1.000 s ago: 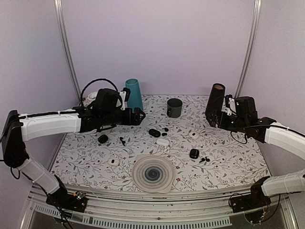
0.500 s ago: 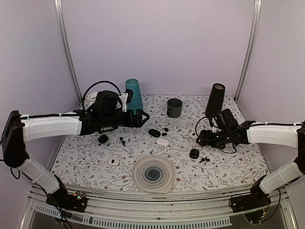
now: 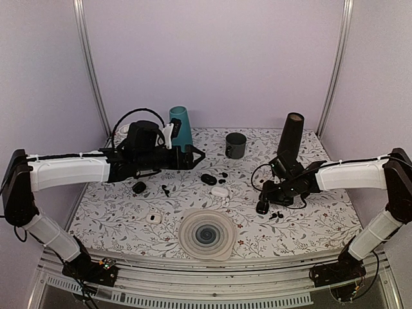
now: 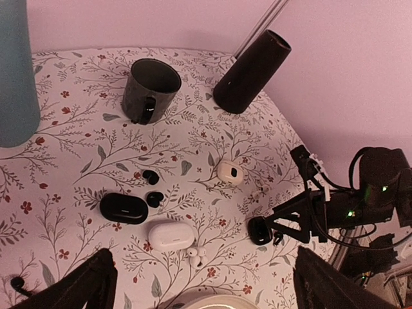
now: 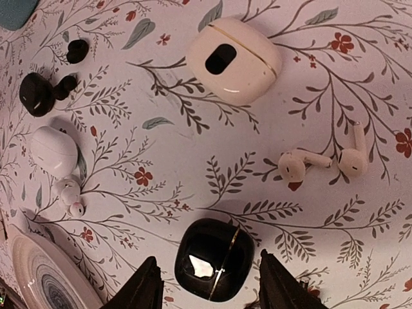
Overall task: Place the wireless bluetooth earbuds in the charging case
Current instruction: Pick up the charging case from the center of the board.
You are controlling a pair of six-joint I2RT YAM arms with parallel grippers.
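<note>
Hovering low over the floral table (image 3: pixel 322 219), the right gripper (image 5: pixel 208 257) stood with its jaws partly parted, one finger on each side of a glossy black case (image 5: pixel 219 248). A sliver of cloth showed between the left finger and the case. On the other side the gap was too fine to judge. Not clamped, nothing lifted.

Two white earbuds (image 5: pixel 291 167) lay loose on the cloth just beyond that case, stems nearly meeting. Farther on sat a cream case (image 5: pixel 233 59) with a dark oval recess. Two black earbuds (image 5: pixel 77 50) lay beside a black oval case (image 5: pixel 35 93). Next to those was a white case (image 5: pixel 53 149) with another white pair (image 5: pixel 71 193) close against it. A plate (image 5: pixel 26 270) showed at the frame's corner.

The left gripper (image 4: pixel 206 290) hung well above the table, jaws spread wide, empty.
</note>
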